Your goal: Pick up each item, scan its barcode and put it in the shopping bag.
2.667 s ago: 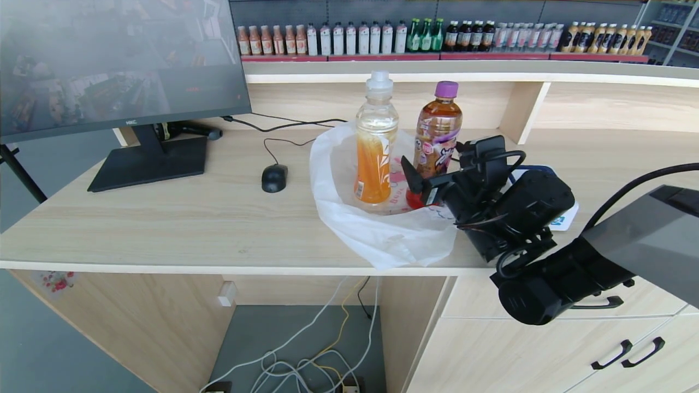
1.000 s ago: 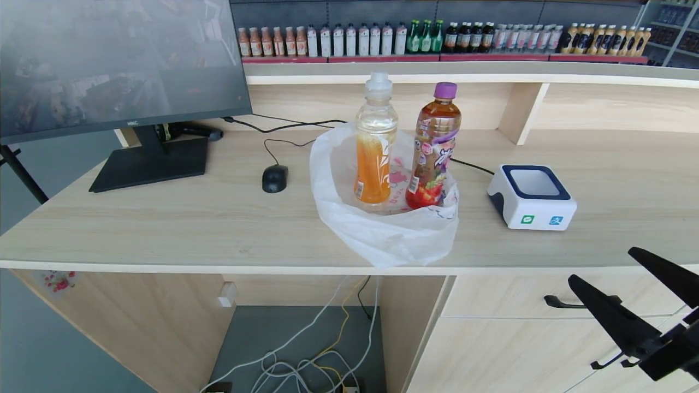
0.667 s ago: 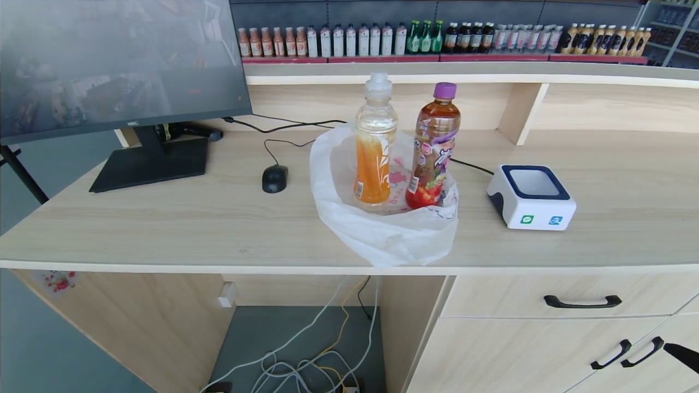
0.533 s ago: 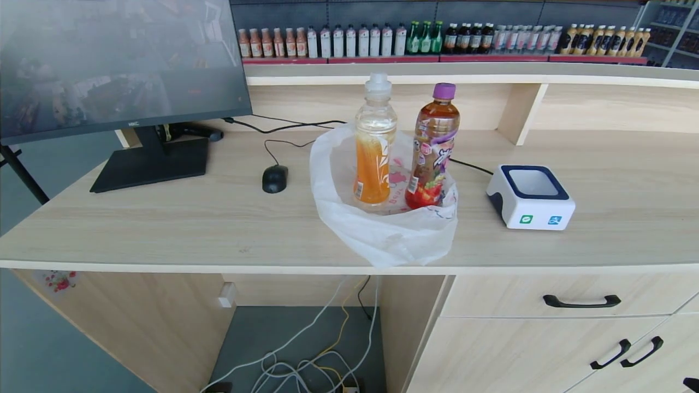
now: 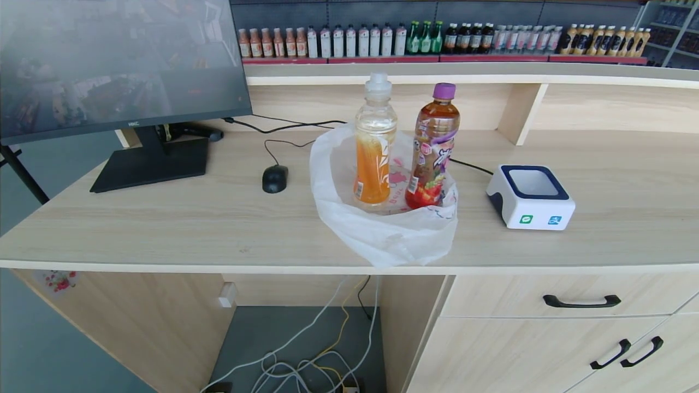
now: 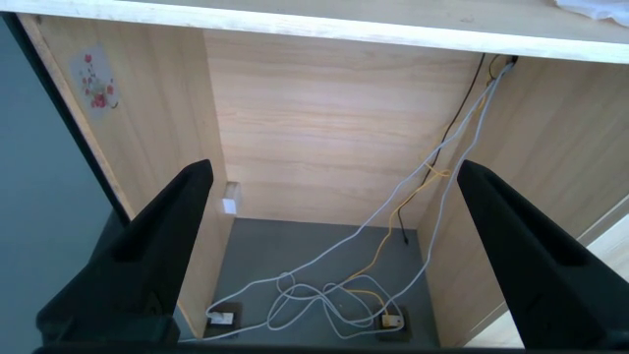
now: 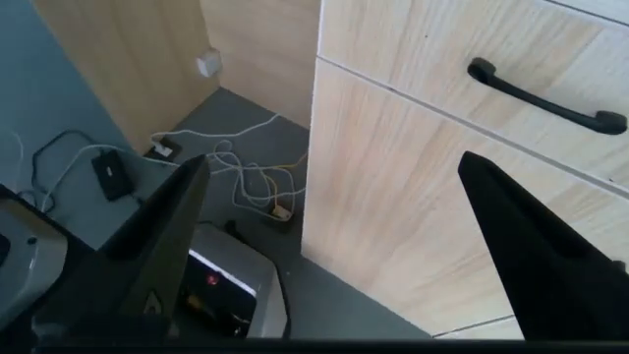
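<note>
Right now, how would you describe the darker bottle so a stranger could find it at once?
On the long wooden counter, find the white shopping bag between the computer mouse and the white scanner box. Two bottles stand upright in it. Pick the purple-capped bottle nearer the scanner, filled with brown drink; its neighbour, the orange drink bottle, has a clear cap.
</note>
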Motion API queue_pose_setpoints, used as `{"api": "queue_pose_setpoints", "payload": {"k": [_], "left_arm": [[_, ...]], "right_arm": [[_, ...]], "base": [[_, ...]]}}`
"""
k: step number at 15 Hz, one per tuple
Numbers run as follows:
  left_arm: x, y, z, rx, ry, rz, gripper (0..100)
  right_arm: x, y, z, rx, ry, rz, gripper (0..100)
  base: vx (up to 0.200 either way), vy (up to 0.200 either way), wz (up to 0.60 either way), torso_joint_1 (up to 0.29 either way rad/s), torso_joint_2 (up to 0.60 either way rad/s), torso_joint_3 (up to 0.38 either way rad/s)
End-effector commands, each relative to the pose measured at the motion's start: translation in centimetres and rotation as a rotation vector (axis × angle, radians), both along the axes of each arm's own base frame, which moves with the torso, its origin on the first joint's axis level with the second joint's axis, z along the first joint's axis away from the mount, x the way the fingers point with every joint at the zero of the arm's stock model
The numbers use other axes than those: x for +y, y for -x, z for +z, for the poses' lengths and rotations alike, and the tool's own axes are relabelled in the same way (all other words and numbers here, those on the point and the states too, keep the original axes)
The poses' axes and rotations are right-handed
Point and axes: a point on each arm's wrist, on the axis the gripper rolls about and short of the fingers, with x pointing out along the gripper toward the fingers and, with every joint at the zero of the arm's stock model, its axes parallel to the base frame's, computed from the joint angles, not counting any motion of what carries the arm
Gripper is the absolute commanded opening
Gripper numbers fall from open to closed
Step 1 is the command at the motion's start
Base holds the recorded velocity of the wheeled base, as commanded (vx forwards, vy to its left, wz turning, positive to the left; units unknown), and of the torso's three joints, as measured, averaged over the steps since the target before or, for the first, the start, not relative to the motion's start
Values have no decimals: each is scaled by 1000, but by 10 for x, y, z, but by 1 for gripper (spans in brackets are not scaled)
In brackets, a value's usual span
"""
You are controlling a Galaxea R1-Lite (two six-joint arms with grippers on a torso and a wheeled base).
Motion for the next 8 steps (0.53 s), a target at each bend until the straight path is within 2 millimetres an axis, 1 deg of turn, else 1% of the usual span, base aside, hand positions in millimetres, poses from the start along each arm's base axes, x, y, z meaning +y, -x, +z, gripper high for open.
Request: {"api": "queue_pose_setpoints", "payload": {"k": [1, 3, 4, 7, 8], "left_arm": [[0, 0, 0, 0, 0, -1, 100], [0, 0, 0, 0, 1, -1, 100], [0, 0, 0, 0, 3, 1, 100], [0, 0, 0, 0, 1, -1, 100], [0, 0, 0, 0, 3, 1, 100]], "right_arm": [[2, -1, 0, 17, 29, -281, 100], [1, 7, -1, -80, 0, -265, 100], [1, 11, -1, -128, -28, -319, 100], [1, 10, -2, -129, -40, -333, 100], [1, 11, -2, -112, -56, -305, 100]], "base": [[0, 0, 0, 0, 0, 0], [0, 0, 0, 0, 0, 0], [0, 0, 0, 0, 0, 0], [0, 0, 0, 0, 0, 0], [0, 0, 0, 0, 0, 0]]}}
